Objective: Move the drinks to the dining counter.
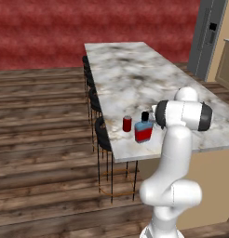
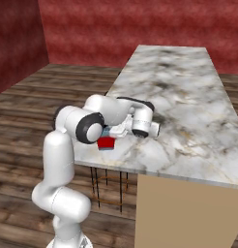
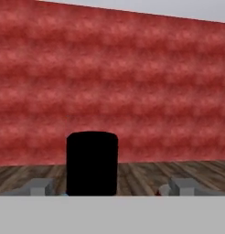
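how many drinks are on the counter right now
2. A red can and a blue bottle stand side by side near the counter's near edge, the bottle just in front of the arm. None seem hidden.

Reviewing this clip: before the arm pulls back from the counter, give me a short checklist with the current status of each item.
1. Bottle upright on the dining counter: ok.
2. Can upright on the same counter, beside the bottle and apart from it: ok.
3. Gripper open, fingers spread either side of the bottle's black cap: ok.
4. Fingers free of the bottle: cannot tell, since the hand view hides the contact points.
5. Both drinks back from the counter's stool-side edge: ok, though they stand fairly close to it.
6. Retreat path free of the can: ok; the can stands on the bottle's far side from the arm.
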Controlling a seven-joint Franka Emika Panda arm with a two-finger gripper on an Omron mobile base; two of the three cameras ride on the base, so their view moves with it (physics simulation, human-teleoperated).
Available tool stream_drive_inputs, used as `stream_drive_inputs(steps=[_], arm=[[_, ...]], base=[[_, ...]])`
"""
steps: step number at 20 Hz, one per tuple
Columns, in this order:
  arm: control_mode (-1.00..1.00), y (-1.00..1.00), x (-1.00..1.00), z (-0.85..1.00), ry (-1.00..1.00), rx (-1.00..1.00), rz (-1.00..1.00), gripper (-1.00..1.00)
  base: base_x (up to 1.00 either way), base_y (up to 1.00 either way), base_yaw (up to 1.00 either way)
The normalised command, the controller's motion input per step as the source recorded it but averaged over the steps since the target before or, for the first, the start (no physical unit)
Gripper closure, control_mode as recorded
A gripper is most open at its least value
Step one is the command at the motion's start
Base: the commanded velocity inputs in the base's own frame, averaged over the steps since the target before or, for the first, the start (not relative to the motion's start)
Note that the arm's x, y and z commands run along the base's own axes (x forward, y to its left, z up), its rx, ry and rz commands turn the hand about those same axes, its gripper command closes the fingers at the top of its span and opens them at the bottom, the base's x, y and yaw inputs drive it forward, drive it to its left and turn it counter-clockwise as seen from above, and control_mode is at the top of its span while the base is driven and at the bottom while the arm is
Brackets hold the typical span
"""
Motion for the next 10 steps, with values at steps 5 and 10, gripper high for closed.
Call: stream_drive_inputs(steps=[5, 10], arm=[[-1.0, -0.42, 0.0, 0.1, 0.12, -0.03, 0.0, -1.0], [-1.0, -0.62, -0.02, 0.04, 0.08, -0.18, 0.0, -1.0]], base=[[0.0, 0.0, 0.0], [0.0, 0.0, 0.0]])
